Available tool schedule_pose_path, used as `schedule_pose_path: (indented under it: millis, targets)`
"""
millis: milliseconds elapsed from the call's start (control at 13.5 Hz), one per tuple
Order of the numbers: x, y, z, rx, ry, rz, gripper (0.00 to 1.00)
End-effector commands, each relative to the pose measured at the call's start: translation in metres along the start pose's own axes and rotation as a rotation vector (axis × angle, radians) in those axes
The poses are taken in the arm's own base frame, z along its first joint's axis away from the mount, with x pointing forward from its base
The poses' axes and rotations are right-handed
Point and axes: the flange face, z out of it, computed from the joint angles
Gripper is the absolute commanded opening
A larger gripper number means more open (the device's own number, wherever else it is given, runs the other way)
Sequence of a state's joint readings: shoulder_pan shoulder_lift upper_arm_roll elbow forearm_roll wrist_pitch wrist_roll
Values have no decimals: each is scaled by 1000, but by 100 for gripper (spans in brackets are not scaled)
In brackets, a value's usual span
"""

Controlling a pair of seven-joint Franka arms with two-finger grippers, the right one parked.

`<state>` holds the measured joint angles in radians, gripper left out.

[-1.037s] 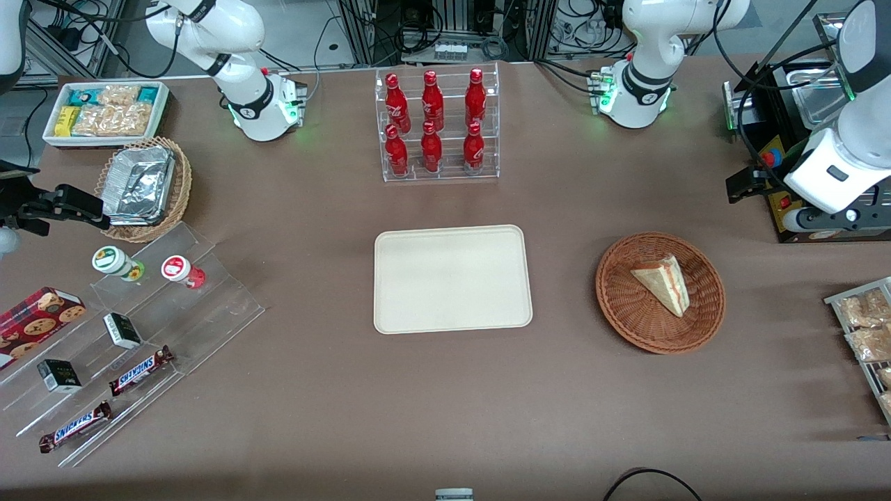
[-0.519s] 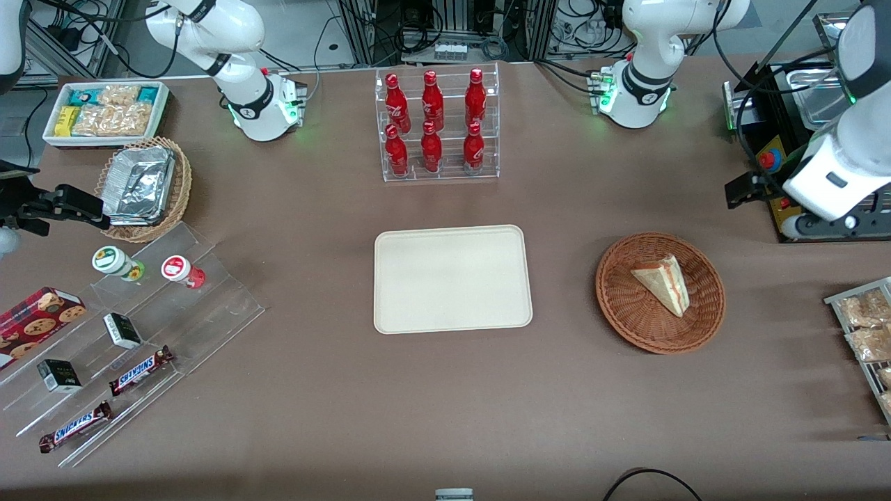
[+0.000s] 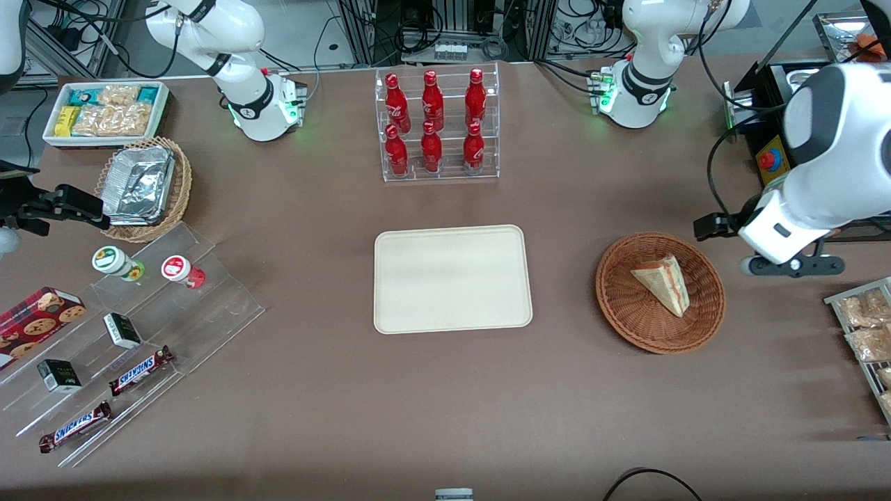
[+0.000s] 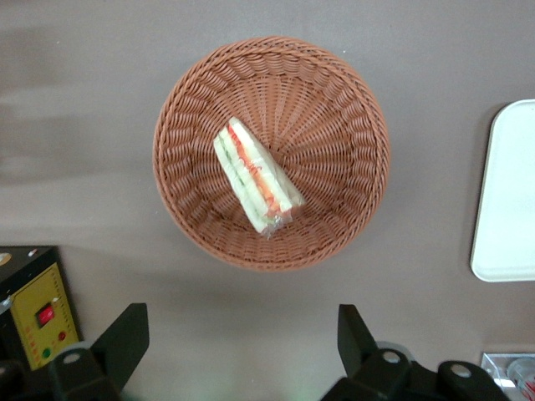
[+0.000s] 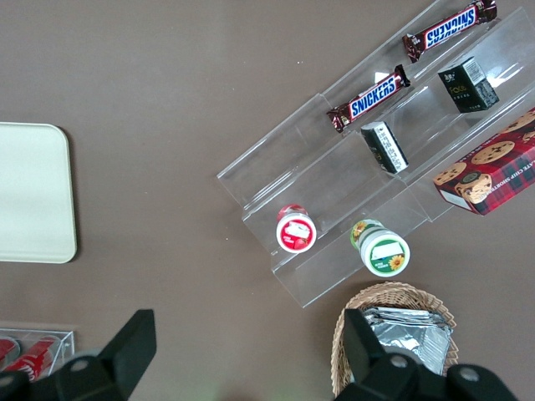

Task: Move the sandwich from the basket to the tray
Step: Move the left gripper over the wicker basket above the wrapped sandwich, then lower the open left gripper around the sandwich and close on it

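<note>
Lying on its side in the basket [image 3: 660,292], the sandwich [image 3: 661,282] showed its red, orange and green layers along the cut edge. The tray [image 3: 452,278] sat bare on the table [image 3: 445,403], well apart from the basket, toward the parked arm's end. The gripper [image 4: 242,351] hung above the table just beside the basket's rim, its fingers [image 4: 125,338] spread wide, holding and touching nothing.
</note>
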<state>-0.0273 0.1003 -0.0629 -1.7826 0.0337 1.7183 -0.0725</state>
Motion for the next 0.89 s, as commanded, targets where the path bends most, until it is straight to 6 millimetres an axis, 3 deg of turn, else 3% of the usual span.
schedule_pose_path:
  millis: [0, 370, 593, 815]
  targets:
    - [1, 13, 22, -8, 26, 7, 100]
    - [14, 16, 86, -11, 40, -27, 100]
    - [9, 16, 117, -17, 50, -121, 100]
    - [-2, 17, 133, -30, 92, -290, 100]
